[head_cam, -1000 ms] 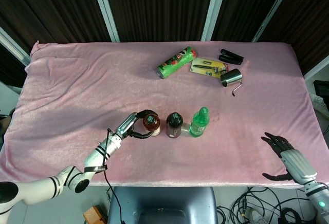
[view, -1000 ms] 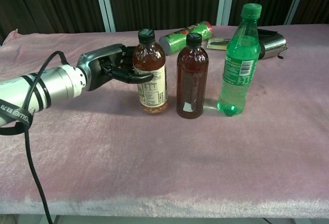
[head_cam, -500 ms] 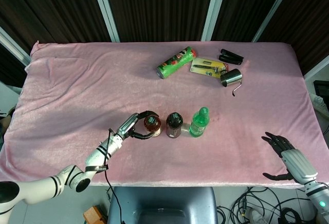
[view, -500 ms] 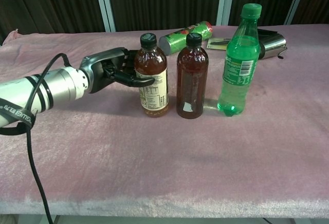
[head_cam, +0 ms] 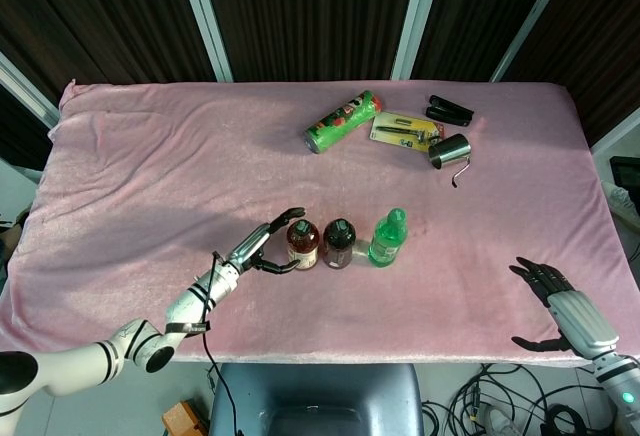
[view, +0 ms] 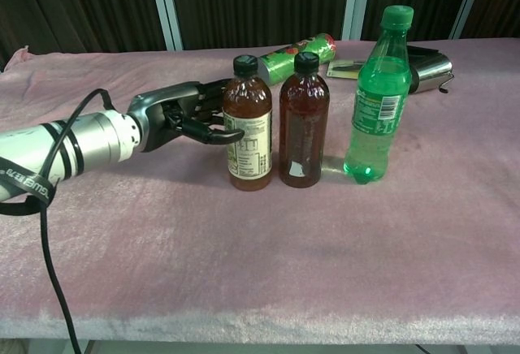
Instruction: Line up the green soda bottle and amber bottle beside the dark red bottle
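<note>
Over the last second we have lowered the amber bottle (view: 248, 133) slightly rightward until it stands upright just beside the dark red bottle (view: 304, 122), almost touching it, where earlier a clear gap separated them. Our left hand (view: 184, 116) has now loosened: in the chest view the fingers are spread apart and only the tips seem to brush the amber bottle's side, so we judge the grip released, though we cannot tell for certain whether contact remains. The green soda bottle (view: 377, 97) stands upright on the other side of the dark red bottle, near it but with a wider gap than the amber one has. We read the row as essentially formed, with the dark red bottle in the middle; what remains is probably pulling the left hand clear without nudging the amber bottle.

Our right hand (head_cam: 553, 299) rests well away from the dark red bottle, at the near right edge of the pink cloth (head_cam: 150, 166), fingers open and holding nothing.

Well behind the dark red bottle lie a green can (head_cam: 343, 121) on its side, a yellow card package (head_cam: 405, 130), a black case (head_cam: 449, 110) and a metal cup (head_cam: 450, 149); none stands in the way of the row.
</note>
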Robot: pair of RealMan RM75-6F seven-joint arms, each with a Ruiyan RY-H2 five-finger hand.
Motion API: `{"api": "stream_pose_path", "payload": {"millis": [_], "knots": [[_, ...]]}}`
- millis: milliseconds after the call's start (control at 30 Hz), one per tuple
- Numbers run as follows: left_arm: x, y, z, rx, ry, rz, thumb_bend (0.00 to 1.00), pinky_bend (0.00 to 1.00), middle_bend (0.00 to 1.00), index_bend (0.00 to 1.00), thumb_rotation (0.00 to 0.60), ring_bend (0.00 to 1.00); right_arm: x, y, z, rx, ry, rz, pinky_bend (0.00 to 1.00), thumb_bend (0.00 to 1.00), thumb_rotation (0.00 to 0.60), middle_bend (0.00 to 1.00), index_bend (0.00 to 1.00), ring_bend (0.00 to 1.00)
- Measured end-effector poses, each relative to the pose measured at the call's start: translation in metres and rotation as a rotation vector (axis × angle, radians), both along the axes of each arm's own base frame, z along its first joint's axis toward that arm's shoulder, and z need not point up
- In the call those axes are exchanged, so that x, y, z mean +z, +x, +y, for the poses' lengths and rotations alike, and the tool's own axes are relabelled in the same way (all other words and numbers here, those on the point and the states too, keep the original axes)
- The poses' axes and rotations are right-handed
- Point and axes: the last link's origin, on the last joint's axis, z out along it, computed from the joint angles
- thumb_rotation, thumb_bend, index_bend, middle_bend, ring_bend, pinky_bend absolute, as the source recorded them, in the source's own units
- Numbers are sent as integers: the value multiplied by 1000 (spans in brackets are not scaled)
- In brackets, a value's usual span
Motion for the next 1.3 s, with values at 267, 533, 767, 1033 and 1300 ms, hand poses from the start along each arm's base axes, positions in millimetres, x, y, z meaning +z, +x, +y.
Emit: {"api": "stream_pose_path", "payload": {"millis": [267,533,767,1033,1300], "knots": [[9,-1,0,-35,31,8,309,20,0,0,600,0,-1,0,0,1,5,8,96,252,600,0,0,0],[54,-31,-2,-170,269,131,306,25,0,0,600,0,3,3,5,13,-15,27,68,252,600,0,0,0],[143,-99,-18,-213,661,421,310,0,0,0,600,0,11,7,3,20,-95,75,39,252,600,0,0,0],[206,-198,-117,76,939,954,321,0,0,0,600,0,16,17,-12,1,-321,312,6,252,600,0,0,0],[220,-235,-149,279,851,1045,334,0,0,0,600,0,-3,30,-18,-136,-405,424,4,252,600,0,0,0]]}}
